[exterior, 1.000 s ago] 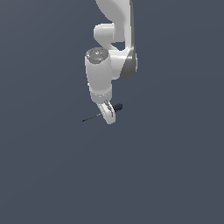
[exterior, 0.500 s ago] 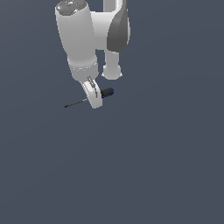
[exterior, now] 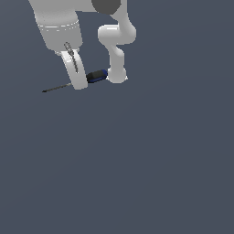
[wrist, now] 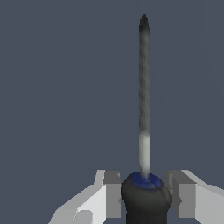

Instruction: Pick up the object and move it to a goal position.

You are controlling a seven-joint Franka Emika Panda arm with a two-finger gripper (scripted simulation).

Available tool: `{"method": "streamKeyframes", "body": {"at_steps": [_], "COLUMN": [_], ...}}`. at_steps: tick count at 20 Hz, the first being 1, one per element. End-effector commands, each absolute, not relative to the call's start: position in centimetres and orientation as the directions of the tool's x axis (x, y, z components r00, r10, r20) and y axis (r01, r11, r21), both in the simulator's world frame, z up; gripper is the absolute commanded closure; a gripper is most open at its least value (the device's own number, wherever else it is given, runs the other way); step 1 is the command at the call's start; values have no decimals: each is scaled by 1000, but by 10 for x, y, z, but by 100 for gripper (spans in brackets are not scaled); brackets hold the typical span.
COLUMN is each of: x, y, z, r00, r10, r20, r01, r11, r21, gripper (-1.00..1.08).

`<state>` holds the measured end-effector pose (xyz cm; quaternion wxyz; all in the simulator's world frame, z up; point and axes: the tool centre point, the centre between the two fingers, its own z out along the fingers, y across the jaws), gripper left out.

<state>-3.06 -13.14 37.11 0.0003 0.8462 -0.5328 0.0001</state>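
In the exterior view the screwdriver [exterior: 97, 76] lies nearly level, its black and blue handle toward the exterior view's right and its thin dark shaft pointing left. My gripper [exterior: 80, 83] is shut on it where handle and shaft meet. In the wrist view the black handle [wrist: 146, 202] sits between my two fingers [wrist: 112, 192], and the shaft [wrist: 143, 87] runs straight up the picture. My gripper [wrist: 146, 194] presses the handle from both sides.
The white base of the arm [exterior: 117, 75] stands just behind the handle in the exterior view. A plain dark grey floor [exterior: 137, 160] fills the rest of both views, and no other object shows.
The gripper has travelled up and toward the exterior view's left with the screwdriver held in it. The arm now looks larger in the view.
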Motion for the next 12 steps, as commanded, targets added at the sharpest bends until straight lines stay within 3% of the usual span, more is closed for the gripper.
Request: {"method": "streamKeyframes", "body": {"at_steps": [1,12], "x": [-29,-20], "y": [-141,-171], "z": [394,467], "r00": [433,435], "r10": [-901,-900], "r20": [0,0], "r01": [-901,-900], "r11": [-433,-435], "r21": [1,0], "gripper": [108,108]}}
